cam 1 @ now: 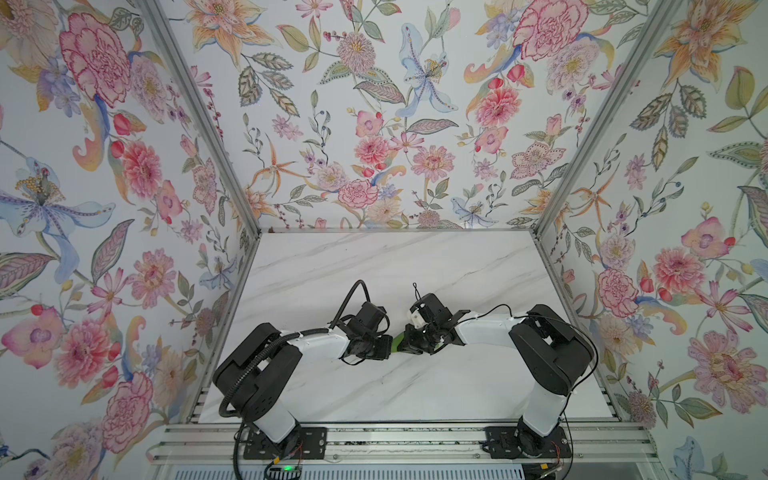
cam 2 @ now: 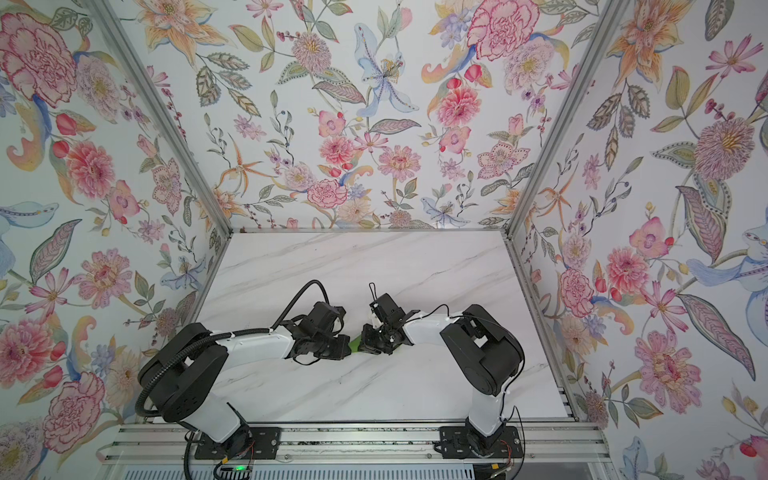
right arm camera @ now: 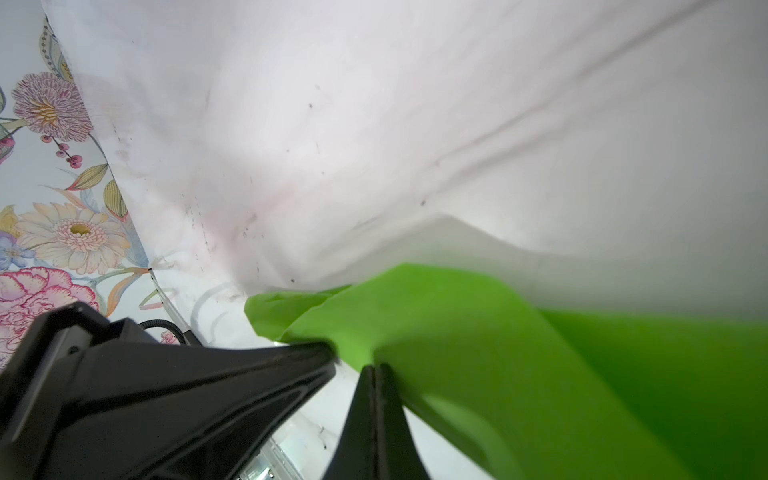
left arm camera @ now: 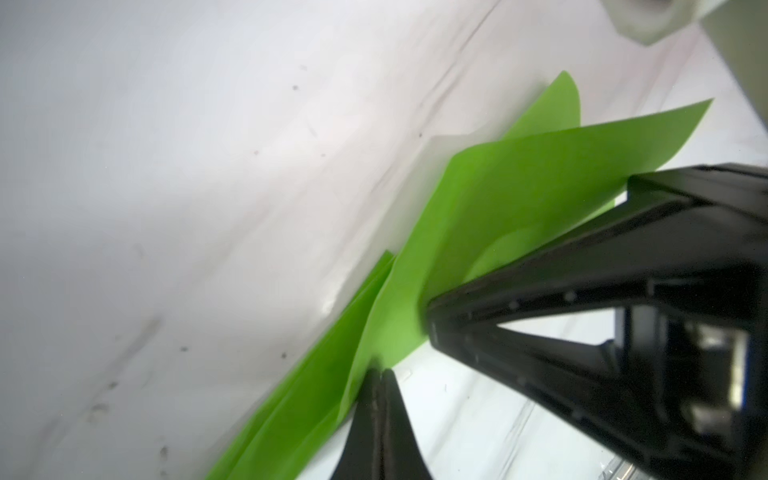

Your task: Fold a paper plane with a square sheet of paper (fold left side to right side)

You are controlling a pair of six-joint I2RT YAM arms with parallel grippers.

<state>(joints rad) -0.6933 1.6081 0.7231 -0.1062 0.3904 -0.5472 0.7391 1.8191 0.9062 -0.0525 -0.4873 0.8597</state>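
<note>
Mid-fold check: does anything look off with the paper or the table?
Yes. The green paper is loose rather than crisply folded: pinched by the shut left gripper and right gripper, its layers fan apart and one flap curls upward. No tear shows. The marble table has only small dark specks.

Paper [cam 1: 398,340] sat near the middle of the table [cam 1: 374,266] — left gripper [left arm camera: 380,374] at its left end, right gripper [right arm camera: 374,370] at its right.

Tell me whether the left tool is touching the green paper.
Touching. The left wrist view shows the left tool shut on the green paper's edge.
</note>
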